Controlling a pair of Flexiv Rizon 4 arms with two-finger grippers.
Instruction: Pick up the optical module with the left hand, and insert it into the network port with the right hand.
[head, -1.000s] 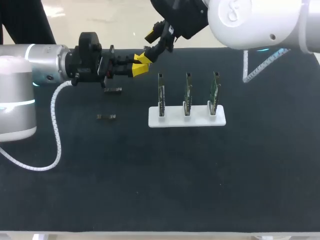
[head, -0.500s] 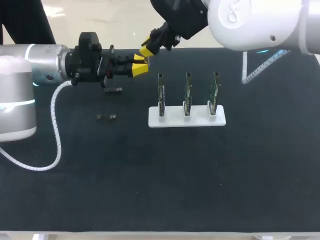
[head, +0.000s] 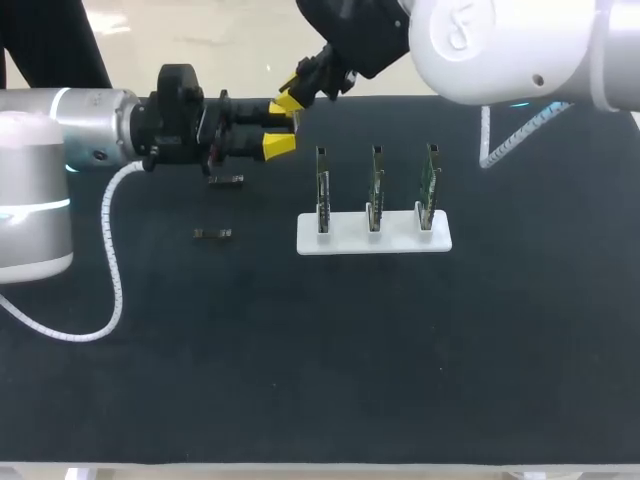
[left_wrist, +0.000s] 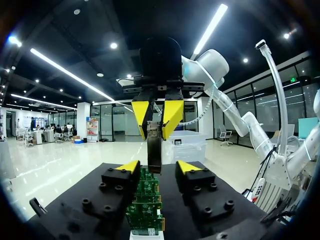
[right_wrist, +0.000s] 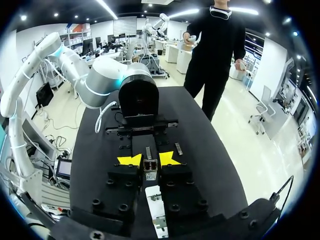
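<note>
Head view has the left hand (head: 281, 129) held level above the table (head: 300, 380), its fingers released and spread. Two spare modules (head: 225, 180) (head: 213, 233) lie flat on the table below and behind it, well clear of the work.

The optical module (left_wrist: 154, 155) is a slim dark bar hanging from the right hand (right_wrist: 148, 160), which is clenched on its upper part from two sides. The bar's free end dips between the left hand's open fingertips (left_wrist: 129, 166), and I see a gap on each side. It looks light and rigid, probably metal-cased, with smooth flat faces that could pivot or slide in a pinch. The long flat sides toward the rear are the place to hold it, leaving the nose bare for insertion. Its connector end is likely delicate.

Past the right hand, to its far side and lower, a white rack (head: 373, 243) holds three green boards (head: 322, 188) (head: 376, 186) (head: 430, 184) upright on edge. The network port itself I cannot make out from here. The boards stand close together, so the neighbours crowd any approach, and the thin boards or the loose rack may shift under a push. The left hand's fingers flanking the bar are the nearest obstruction.
</note>
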